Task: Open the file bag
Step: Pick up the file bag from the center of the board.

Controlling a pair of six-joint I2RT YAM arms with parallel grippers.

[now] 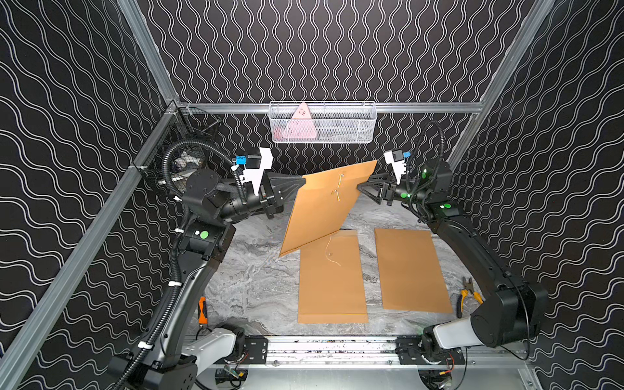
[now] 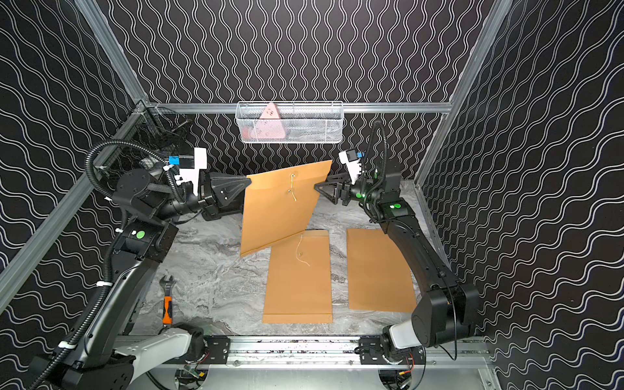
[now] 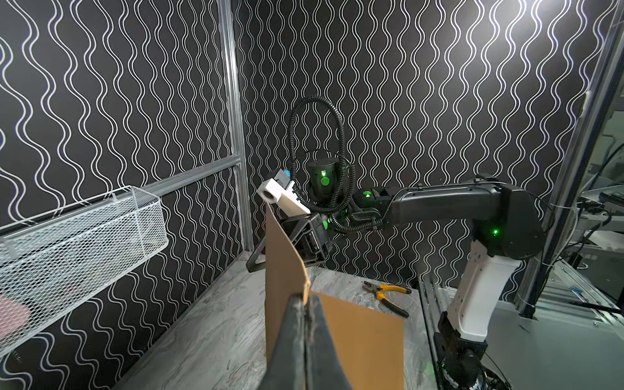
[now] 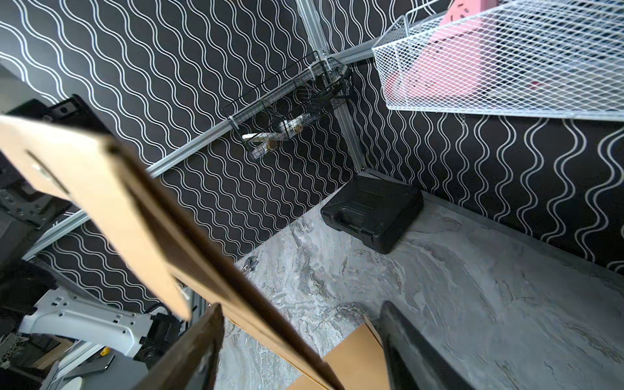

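The tan kraft-paper file bag [image 1: 324,209] hangs tilted above the marbled worktop [image 1: 256,287], toward its far edge. The left pincer [image 1: 301,181] is clamped on one side edge. The right pincer [image 1: 361,186] stands apart, straddling the opposite edge.

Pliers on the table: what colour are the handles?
The pliers have yellow handles with black ends, clearest in the left wrist view.
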